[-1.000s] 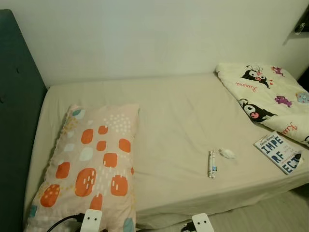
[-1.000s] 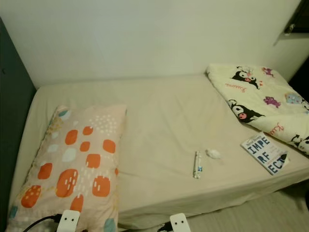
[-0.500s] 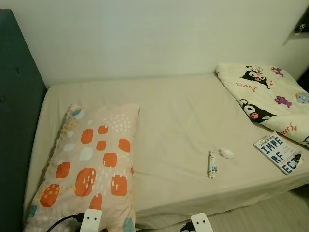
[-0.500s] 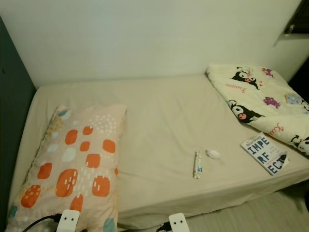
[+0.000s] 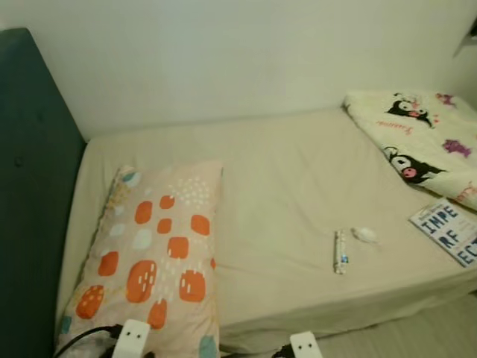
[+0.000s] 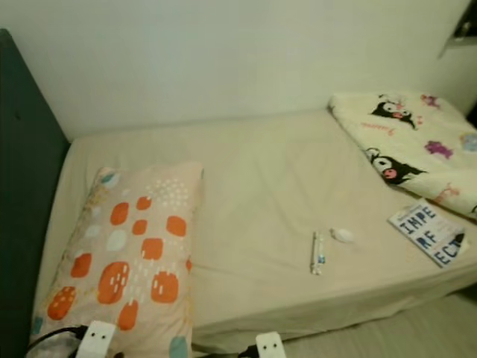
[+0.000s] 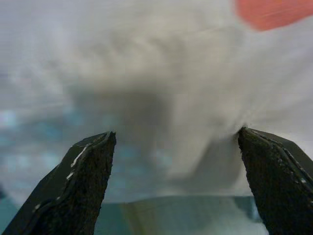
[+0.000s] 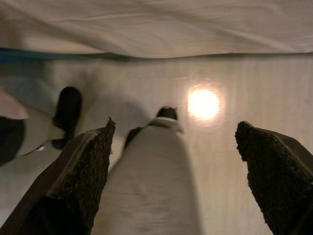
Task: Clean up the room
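Altogether one pillow [image 5: 153, 253], one book [image 5: 449, 230], one tube [image 5: 340, 251].

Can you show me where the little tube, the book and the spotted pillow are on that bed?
Small white tube [image 5: 340, 251], left eye view, middle of its body.
Book with big block letters [image 6: 430, 233], right eye view, centre of its cover.
Orange-spotted beige pillow [image 5: 153, 253], left eye view, middle of its top face.

Both eyes are looking down across the same bed [image 5: 283, 194]; the left wrist is hovering close over fabric, the right facing the floor [image 8: 230, 161].
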Controlling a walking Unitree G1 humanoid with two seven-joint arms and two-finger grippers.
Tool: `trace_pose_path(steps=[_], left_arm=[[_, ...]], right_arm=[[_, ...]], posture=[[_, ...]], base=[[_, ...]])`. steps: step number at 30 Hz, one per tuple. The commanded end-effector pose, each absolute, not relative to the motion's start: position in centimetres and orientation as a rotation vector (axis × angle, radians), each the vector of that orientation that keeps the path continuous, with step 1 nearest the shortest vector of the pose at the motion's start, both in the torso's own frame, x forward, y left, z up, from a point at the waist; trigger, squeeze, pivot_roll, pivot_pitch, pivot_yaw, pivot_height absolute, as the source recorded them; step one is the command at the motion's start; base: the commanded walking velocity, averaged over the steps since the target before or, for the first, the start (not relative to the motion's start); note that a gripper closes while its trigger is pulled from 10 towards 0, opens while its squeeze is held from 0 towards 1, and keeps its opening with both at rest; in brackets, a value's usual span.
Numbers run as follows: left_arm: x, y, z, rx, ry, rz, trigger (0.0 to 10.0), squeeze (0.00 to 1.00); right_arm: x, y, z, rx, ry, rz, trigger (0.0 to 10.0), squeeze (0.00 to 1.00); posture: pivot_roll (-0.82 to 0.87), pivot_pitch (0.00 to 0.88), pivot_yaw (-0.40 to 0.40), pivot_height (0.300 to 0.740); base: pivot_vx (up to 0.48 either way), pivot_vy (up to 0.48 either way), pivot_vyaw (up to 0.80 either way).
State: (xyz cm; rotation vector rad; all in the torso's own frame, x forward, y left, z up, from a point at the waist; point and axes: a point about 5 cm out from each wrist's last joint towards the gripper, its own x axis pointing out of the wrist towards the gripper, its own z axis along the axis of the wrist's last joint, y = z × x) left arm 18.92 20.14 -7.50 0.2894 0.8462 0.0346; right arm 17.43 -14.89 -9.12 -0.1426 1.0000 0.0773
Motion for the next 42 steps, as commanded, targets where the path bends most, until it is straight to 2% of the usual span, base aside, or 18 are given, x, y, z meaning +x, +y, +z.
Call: trace_pose_path(steps=[1,11,14,20,30,42], left_arm=[[18.4,20.2,-7.8,0.307,0.869,0.017,10.0,0.0],[19.0,19.6,-7.6,0.261,0.857,0.049,10.0,0.0],[19.4,19.2,-7.4,0.248,0.834,0.066,10.0,0.0],[19.3,18.5,-7.6,0.221,0.834,0.07,10.0,0.0],[19.5,18.6,-7.4,0.26,0.809,0.045,10.0,0.0],[19.2,18.2,-7.5,0.26,0.81,0.06,10.0,0.0]], right_arm=[[16.9,-14.8,-9.4,-0.12,1.011,0.057,10.0,0.0],[18.1,-15.7,-8.7,-0.12,0.966,0.013,10.0,0.0],[18.8,-17.1,-8.3,-0.116,0.931,-0.013,10.0,0.0],[18.2,-18.7,-8.4,-0.165,0.958,-0.016,10.0,0.0],[18.6,-16.8,-8.4,-0.141,0.944,0.013,10.0,0.0],[18.2,-16.5,-8.7,-0.151,0.976,0.061,10.0,0.0]], posture=[[0.09,0.0,0.102,0.74],[0.03,0.0,0.07,0.74],[0.0,0.0,0.037,0.74],[0.02,0.0,0.035,0.74],[0.04,0.0,0.041,0.74],[0.08,0.0,-0.023,0.74]], base=[[0.0,0.0,0.0],[0.0,0.0,0.0],[0.0,0.0,0.0],[0.0,0.0,0.0],[0.0,0.0,0.0],[0.0,0.0,0.0]])
